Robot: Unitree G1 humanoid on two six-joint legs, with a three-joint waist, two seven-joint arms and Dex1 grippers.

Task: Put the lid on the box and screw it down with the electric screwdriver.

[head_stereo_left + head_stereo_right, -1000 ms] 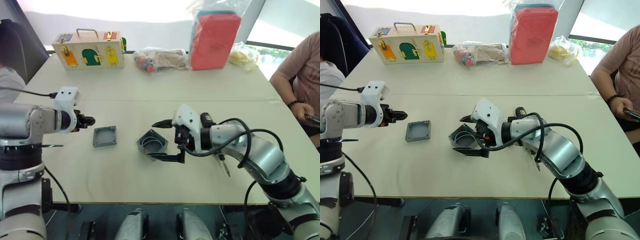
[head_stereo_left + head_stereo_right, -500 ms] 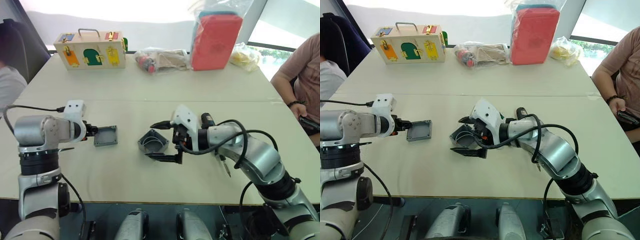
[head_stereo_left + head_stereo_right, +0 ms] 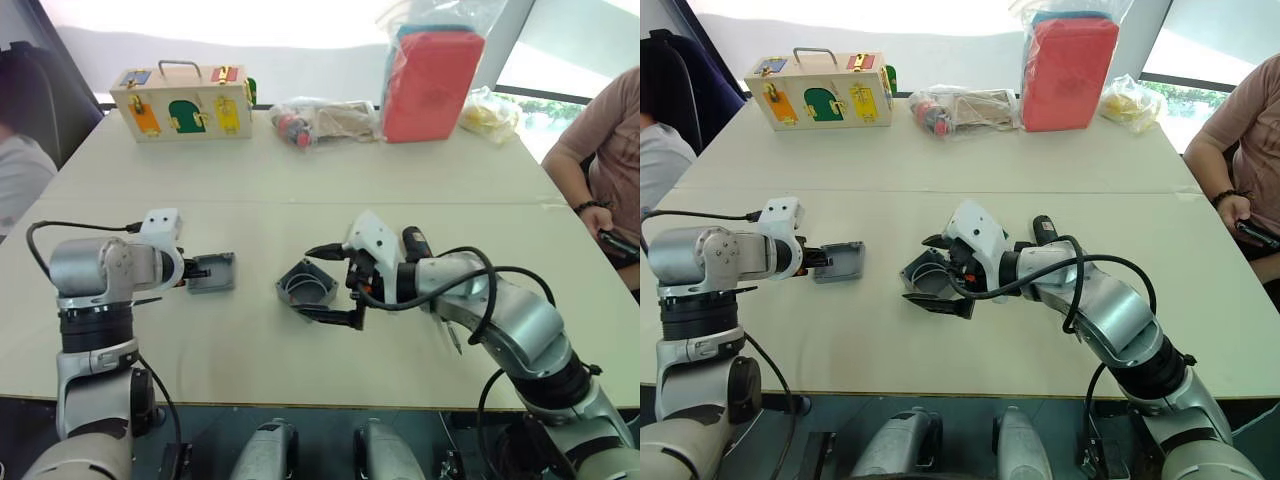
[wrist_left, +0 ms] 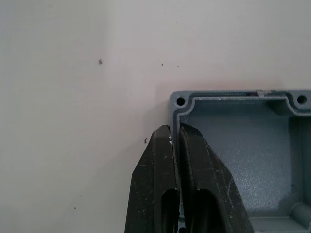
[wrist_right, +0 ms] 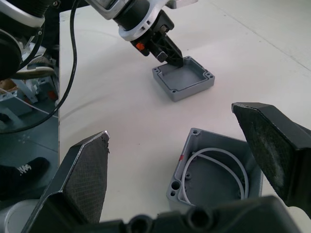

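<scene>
The grey lid [image 3: 214, 272] lies open side up on the table, left of centre. My left gripper [image 3: 194, 271] is shut on the lid's left rim, with one finger inside the wall and one outside [image 4: 175, 130]. The deeper grey box [image 3: 305, 285] stands tilted at mid-table, with a white wire coiled inside [image 5: 214, 170]. My right gripper [image 3: 304, 281] is open wide, one finger on either side of the box and neither touching it. The dark electric screwdriver [image 3: 412, 241] lies on the table behind my right forearm, mostly hidden by it.
At the far left stands a wooden box with coloured latches [image 3: 181, 100]. A clear bag of parts [image 3: 322, 118], a red bag [image 3: 430, 82] and a yellow bag [image 3: 487, 110] line the far edge. One person sits at the right [image 3: 605, 150], another at the left [image 3: 15, 170].
My left gripper has moved right to the lid and shut on its rim. The right gripper has stayed open around the box.
</scene>
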